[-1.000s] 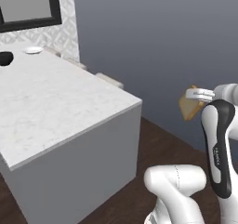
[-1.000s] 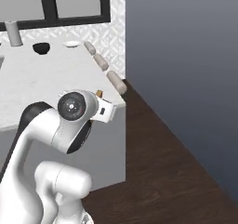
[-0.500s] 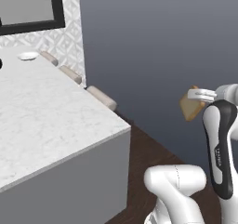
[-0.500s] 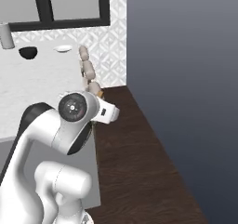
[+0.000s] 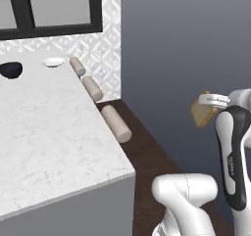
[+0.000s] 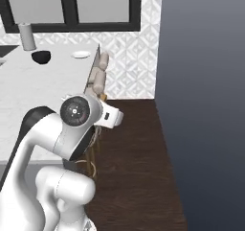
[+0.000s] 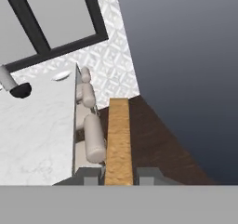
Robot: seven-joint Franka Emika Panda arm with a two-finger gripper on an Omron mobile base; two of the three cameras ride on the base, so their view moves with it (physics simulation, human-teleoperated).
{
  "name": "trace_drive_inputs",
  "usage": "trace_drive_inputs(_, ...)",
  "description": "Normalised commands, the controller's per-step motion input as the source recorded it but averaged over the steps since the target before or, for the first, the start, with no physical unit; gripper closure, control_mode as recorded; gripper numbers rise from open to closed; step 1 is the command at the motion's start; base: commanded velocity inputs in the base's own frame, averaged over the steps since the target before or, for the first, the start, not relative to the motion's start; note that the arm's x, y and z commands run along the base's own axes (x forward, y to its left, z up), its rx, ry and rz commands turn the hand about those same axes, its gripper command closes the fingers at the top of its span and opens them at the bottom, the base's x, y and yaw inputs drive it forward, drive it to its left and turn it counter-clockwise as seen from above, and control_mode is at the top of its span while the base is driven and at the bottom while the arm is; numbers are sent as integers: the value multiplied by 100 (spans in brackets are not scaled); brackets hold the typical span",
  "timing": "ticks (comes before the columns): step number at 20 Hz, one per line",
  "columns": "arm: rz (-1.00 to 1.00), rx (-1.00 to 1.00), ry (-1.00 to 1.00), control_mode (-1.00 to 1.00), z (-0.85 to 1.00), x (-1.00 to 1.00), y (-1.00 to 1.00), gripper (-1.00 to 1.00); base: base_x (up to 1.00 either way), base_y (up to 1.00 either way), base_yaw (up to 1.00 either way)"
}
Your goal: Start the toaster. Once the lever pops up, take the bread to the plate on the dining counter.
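My fingers (image 7: 119, 176) pinch the bread (image 7: 119, 139) edge-on between them. The plate (image 7: 61, 75) sits far ahead and to my left on the dining counter (image 7: 37, 135), beside a dark bowl (image 7: 20, 90).

From my right base view, the bread (image 5: 202, 113) is mostly hidden behind the arm's wrist. In my hand view its lower end is cut off by the bottom band. The dining counter (image 5: 44, 132) runs off the left edge. The plate (image 5: 53, 62), beyond the counter's stools (image 5: 115, 123), is too small for detail.
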Motion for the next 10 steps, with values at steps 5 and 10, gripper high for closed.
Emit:
trace_drive_inputs(5, 0, 0, 0, 100, 0, 0, 0, 100, 66, -61, 32)
trace_drive_inputs(10, 0, 0, 0, 100, 0, 0, 0, 100, 93, -32, 24)
